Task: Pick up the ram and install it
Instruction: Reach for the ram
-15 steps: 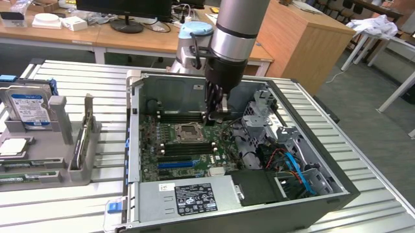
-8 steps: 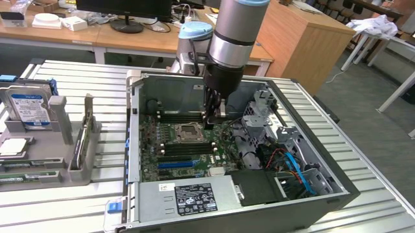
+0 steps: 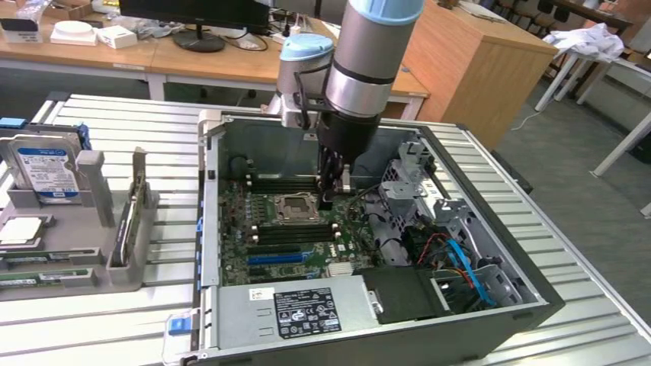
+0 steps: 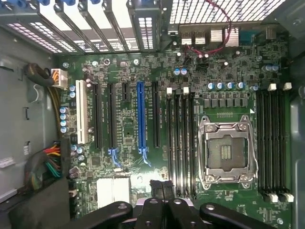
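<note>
My gripper (image 3: 331, 191) hangs inside the open computer case (image 3: 210, 229), just above the motherboard (image 3: 267, 248) and beside the CPU socket (image 3: 295, 204). Its fingers are pressed together, and nothing is held between them. In the wrist view the shut gripper (image 4: 162, 191) sits over the board's edge, close to the bank of black memory slots (image 4: 181, 143) next to the socket (image 4: 226, 152). A second slot bank (image 4: 272, 143) lies on the socket's other side.
A grey parts tray (image 3: 114, 263) at the exterior view's left holds a hard drive (image 3: 46, 171) and green memory sticks (image 3: 41, 278). The power supply (image 3: 295, 309), drive cage (image 3: 412, 179) and blue cables (image 3: 463, 259) crowd the case. Expansion slots (image 4: 140, 114) line the board.
</note>
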Available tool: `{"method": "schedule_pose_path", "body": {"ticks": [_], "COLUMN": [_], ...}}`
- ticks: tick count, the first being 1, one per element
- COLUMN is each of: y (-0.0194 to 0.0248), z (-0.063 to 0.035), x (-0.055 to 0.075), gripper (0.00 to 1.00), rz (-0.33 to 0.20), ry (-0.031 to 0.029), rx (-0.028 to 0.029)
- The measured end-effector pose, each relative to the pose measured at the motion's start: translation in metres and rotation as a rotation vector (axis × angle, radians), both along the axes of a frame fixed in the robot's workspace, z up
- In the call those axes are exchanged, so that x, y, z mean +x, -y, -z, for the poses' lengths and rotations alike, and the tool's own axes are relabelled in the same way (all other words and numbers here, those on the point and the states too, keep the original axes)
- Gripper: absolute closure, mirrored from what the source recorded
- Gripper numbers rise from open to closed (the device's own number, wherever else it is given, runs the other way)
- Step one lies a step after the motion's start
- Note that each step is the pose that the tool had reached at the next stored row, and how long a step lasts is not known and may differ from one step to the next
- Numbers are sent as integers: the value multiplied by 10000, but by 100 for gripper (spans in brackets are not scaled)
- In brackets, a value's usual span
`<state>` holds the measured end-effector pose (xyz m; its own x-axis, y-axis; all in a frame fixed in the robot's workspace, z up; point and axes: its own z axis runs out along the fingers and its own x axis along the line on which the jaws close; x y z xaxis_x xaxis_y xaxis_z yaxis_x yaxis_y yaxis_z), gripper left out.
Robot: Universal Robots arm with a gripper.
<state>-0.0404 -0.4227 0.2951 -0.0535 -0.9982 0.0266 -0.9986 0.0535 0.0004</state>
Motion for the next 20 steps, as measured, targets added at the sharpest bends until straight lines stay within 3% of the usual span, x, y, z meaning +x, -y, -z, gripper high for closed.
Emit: {"method": "schedule_pose_path", "body": {"ticks": [4, 10, 20], "y": [0, 0, 0], "z": [73, 72, -317], "x": [0, 0, 0], "gripper": [90, 90, 90], "rz": [18, 17, 19], "ry": [0, -1, 3], "rx": [15, 20, 28]}}
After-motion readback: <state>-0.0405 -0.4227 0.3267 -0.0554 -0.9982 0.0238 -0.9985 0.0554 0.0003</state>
